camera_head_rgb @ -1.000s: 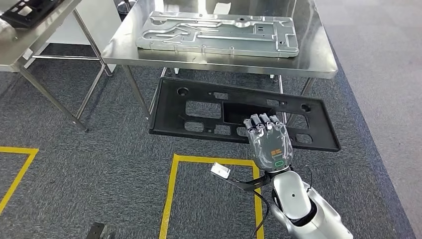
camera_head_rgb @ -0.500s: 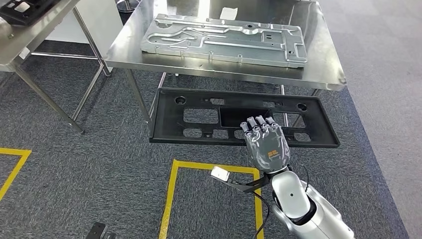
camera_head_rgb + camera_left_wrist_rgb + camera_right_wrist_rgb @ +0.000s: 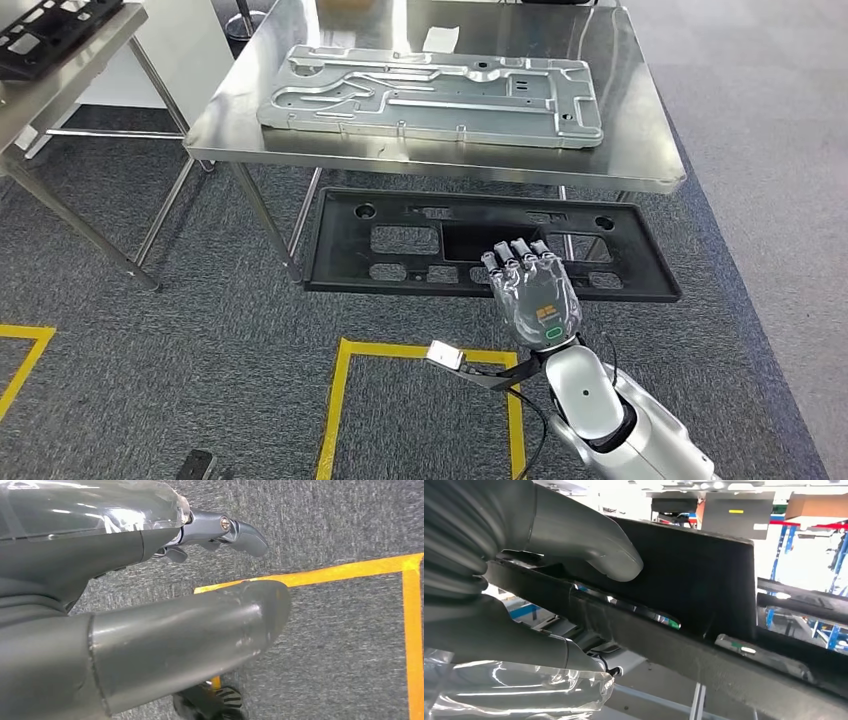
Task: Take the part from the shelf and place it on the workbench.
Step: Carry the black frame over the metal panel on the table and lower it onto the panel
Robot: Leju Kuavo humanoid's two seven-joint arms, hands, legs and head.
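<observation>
A long black plastic part [image 3: 420, 240] with several cut-outs hangs level in front of the steel workbench [image 3: 640, 130], below its top. My right hand [image 3: 532, 290] grips the part's near edge, right of its middle. In the right wrist view the thumb [image 3: 589, 545] presses on the black part [image 3: 694, 580], with the fingers wrapped under the edge. My left hand [image 3: 150, 595] hangs over the carpet, holding nothing, with its fingers [image 3: 240, 530] stretched out.
A large silver metal plate [image 3: 430, 95] covers much of the workbench top. A second steel table [image 3: 60, 70] at the left carries another black part [image 3: 50, 30]. Yellow tape lines [image 3: 340, 400] mark the grey carpet.
The whole scene has shifted as the camera moved. The workbench now stands a little closer, and the held part sits lower in the picture, closer under the bench's front edge.
</observation>
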